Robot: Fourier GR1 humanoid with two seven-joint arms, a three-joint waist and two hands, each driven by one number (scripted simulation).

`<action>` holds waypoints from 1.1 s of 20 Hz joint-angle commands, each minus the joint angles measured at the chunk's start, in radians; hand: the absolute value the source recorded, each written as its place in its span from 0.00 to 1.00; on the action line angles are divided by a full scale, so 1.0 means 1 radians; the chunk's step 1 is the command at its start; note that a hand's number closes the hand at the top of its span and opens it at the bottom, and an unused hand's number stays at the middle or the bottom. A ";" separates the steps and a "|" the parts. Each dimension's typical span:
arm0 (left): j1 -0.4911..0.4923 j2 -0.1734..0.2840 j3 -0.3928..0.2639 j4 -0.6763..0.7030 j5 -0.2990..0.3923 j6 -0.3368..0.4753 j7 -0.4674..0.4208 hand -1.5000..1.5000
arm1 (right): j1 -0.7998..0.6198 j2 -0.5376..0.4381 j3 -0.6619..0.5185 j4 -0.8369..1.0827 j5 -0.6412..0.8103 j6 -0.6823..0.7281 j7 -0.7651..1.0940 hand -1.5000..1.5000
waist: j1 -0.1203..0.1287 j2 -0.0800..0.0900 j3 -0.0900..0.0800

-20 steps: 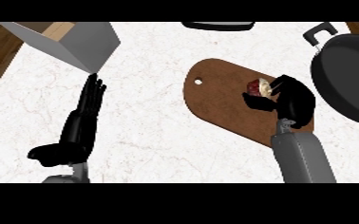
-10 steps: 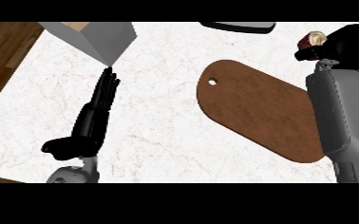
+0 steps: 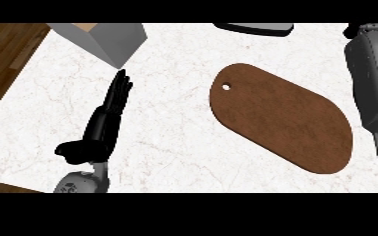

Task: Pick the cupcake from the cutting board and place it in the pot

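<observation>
The brown cutting board (image 3: 284,115) lies right of centre with nothing on it. No cupcake and no pot show in this view. My right forearm (image 3: 363,75) runs up the right edge, and only a dark sliver of the right hand (image 3: 354,30) shows at the top right corner; what it holds is hidden. My left hand (image 3: 103,125) rests open on the white counter at the left, fingers straight and pointing away, well apart from the board.
A grey box (image 3: 111,40) with a tan inside stands at the top left, just beyond my left fingertips. A dark, grey-rimmed object (image 3: 255,27) is cut off by the top edge. The counter's left edge borders wooden floor (image 3: 15,50).
My right hand, shut on the cupcake, rose off the board and went up and right until it almost left the view. The board now lies bare. The left hand stayed put.
</observation>
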 commanded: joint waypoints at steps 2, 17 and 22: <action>-0.024 -0.004 0.016 0.003 -0.003 0.015 0.001 0.50 | -0.073 -0.032 -0.042 0.129 0.085 -0.047 0.194 1.00 | -0.012 0.002 0.003; 0.053 0.012 0.054 -0.001 0.016 0.018 -0.013 0.50 | -0.082 -0.091 -0.186 0.299 0.191 -0.132 0.252 1.00 | -0.091 -0.033 0.003; 0.062 0.005 0.057 -0.011 0.007 0.036 -0.007 0.50 | -0.016 -0.113 -0.259 0.326 0.154 -0.231 0.176 1.00 | -0.112 -0.039 0.004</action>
